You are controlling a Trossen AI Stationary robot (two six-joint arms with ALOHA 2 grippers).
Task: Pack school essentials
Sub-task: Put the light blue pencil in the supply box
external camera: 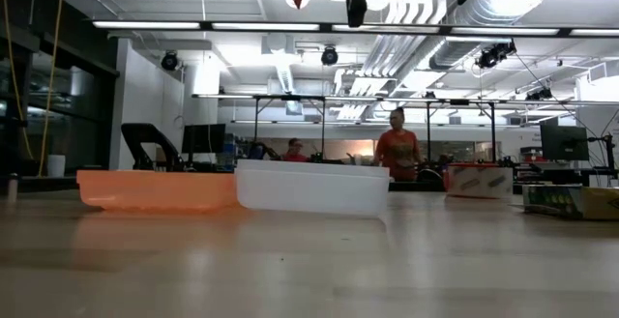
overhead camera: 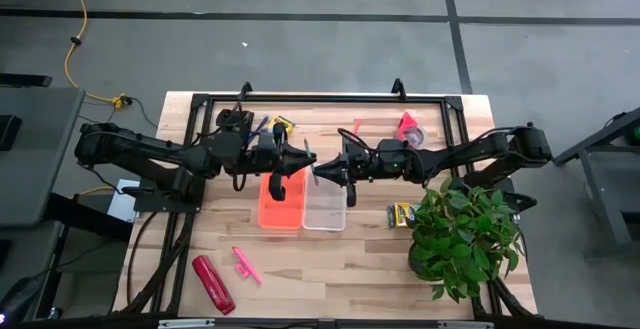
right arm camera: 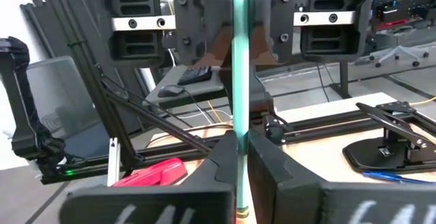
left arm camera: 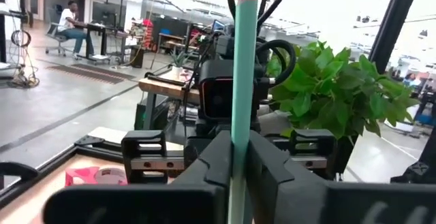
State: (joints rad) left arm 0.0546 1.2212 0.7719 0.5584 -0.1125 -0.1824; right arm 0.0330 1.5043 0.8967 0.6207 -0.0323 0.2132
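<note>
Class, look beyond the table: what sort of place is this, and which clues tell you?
Probably an open-plan robotics lab or workshop: exposed ceiling ducts, strip lights, and a person seated at a computer desk.

Overhead down on table (overhead camera: 330,269), low level across it, wrist views facing, sharing green pencil (left arm camera: 242,81)

Two dark arms, blocky grippers

The left arm (overhead camera: 150,154) and right arm (overhead camera: 480,154) are matte black, jointed and cabled; black looped cables (left arm camera: 272,47) show above the green plant (left arm camera: 327,94), and the gripper bodies carry silver screwed bars (right arm camera: 136,24).
</note>
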